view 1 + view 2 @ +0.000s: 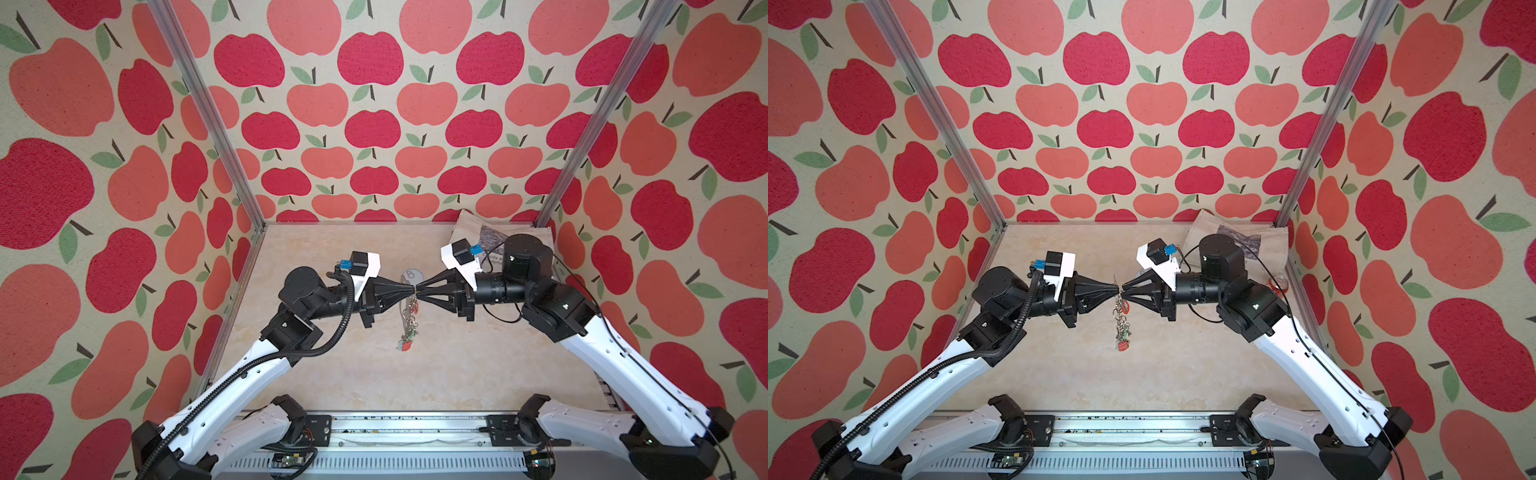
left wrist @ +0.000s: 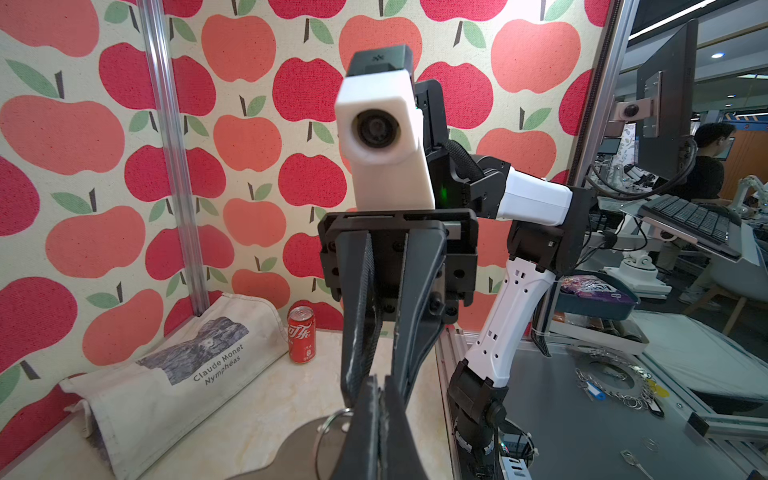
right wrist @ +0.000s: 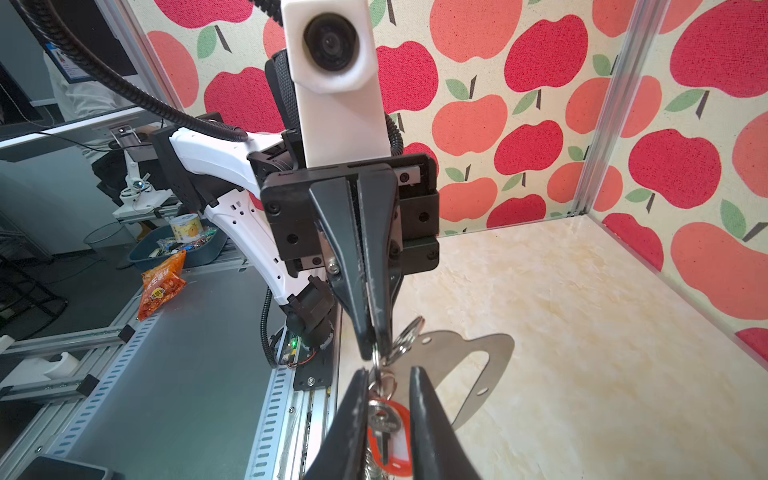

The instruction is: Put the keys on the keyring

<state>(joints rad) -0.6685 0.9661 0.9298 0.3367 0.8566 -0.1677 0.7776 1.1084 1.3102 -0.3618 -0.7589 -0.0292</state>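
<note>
The keyring (image 1: 405,284) is held up clear of the tabletop (image 1: 324,374), standing roughly on edge between the left arm (image 1: 199,419) and the right arm (image 1: 623,365), with its metal rings (image 1: 411,309) strung below it. The left jaws are pressed together on the keyring's edge, right among the rings, as the right wrist view shows; in the left wrist view one ring (image 2: 321,432) curves out beside them, over the keyring's (image 2: 299,444) flat grey face. The right jaws meet the keyring from the opposite side, almost tip to tip with the left jaws, and stand a little apart, the narrow gap plain in both top views. In the right wrist view that gap straddles the red-tagged key (image 3: 388,432), which hangs from a ring just under the keyring's (image 3: 451,341) edge; one side of the jaws lies against the rings and the other stands off, so the key is straddled and not gripped. More keys (image 1: 409,334) dangle at the bottom of the chain of rings under the keyring, a green tag just above a red one. Well behind the keyring, in the far corner on the right arm's side, a folded cloth bag (image 2: 178,374) printed "Claude Monet Nymphéas" lies on the tabletop, and a red cola can (image 2: 302,334) stands upright just beside the bag.
</note>
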